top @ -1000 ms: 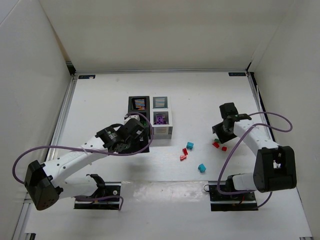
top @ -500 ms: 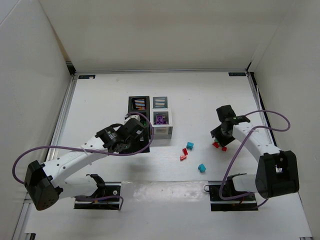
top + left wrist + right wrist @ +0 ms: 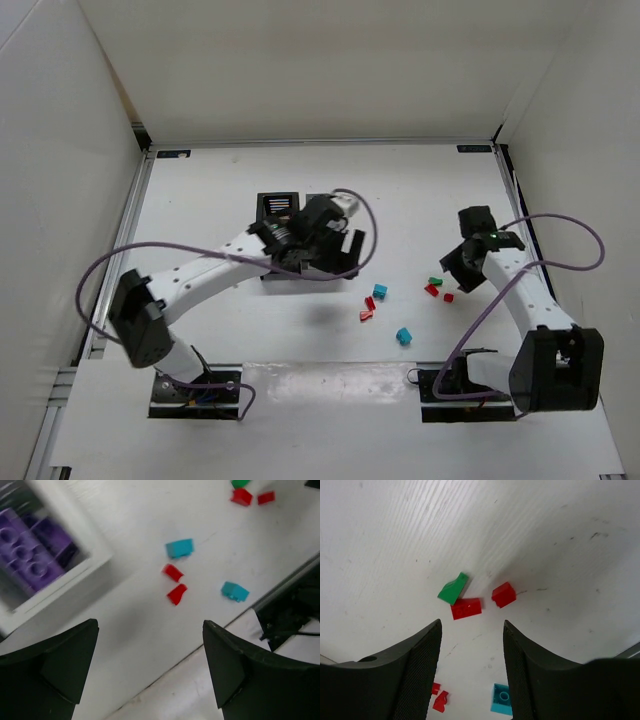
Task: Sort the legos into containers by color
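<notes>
Left wrist view: purple bricks (image 3: 27, 555) sit in the white bin (image 3: 97, 555), upper left; red bricks (image 3: 172, 572), teal bricks (image 3: 179, 548) and a green brick (image 3: 452, 590) lie unsorted toward the upper right. Both empty: left gripper (image 3: 150, 630) wide, right gripper (image 3: 471, 626) half-open.

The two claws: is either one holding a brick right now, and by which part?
Nothing is held. The left gripper and right gripper both stand open and empty; the green brick lies loose on the table below the right one.
</notes>
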Controlling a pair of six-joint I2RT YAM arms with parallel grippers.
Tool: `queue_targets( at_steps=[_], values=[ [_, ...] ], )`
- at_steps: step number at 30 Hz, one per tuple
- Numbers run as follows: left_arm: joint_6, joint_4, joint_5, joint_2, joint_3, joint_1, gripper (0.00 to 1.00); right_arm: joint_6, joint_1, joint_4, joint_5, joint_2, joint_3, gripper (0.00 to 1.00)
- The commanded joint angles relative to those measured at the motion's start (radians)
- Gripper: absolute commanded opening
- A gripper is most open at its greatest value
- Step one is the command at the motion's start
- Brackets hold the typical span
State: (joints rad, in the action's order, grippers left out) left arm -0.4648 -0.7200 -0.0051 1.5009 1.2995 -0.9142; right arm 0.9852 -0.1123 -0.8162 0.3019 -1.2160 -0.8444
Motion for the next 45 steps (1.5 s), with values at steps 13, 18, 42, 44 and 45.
queue_targets(
  at_steps=[13, 18, 42, 44, 45],
  values=[
    [0.137, -0.068, 0.093, 0.832, 1.041, -0.15, 0.9, -0.25, 0.404, -0.126, 0.083, 0.207, -0.166, 0.6],
    [0.051, -0.043, 0.096, 0.993, 1.138, -0.144, 0.9, -0.266, 0.364, -0.127, 0.114, 0.202, -0.218, 0.63],
    [-0.097, -0.007, -0.305, 1.173, 1.219, -0.261, 0.84, -0.281, 0.3, -0.156, 0.036, 0.184, -0.263, 0.63],
    [-0.098, -0.013, -0.303, 1.177, 1.218, -0.262, 0.84, -0.283, 0.301, -0.159, 0.037, 0.181, -0.263, 0.63],
    [-0.109, -0.024, -0.305, 1.183, 1.221, -0.259, 0.83, -0.284, 0.304, -0.158, 0.039, 0.182, -0.263, 0.63]
  ],
)
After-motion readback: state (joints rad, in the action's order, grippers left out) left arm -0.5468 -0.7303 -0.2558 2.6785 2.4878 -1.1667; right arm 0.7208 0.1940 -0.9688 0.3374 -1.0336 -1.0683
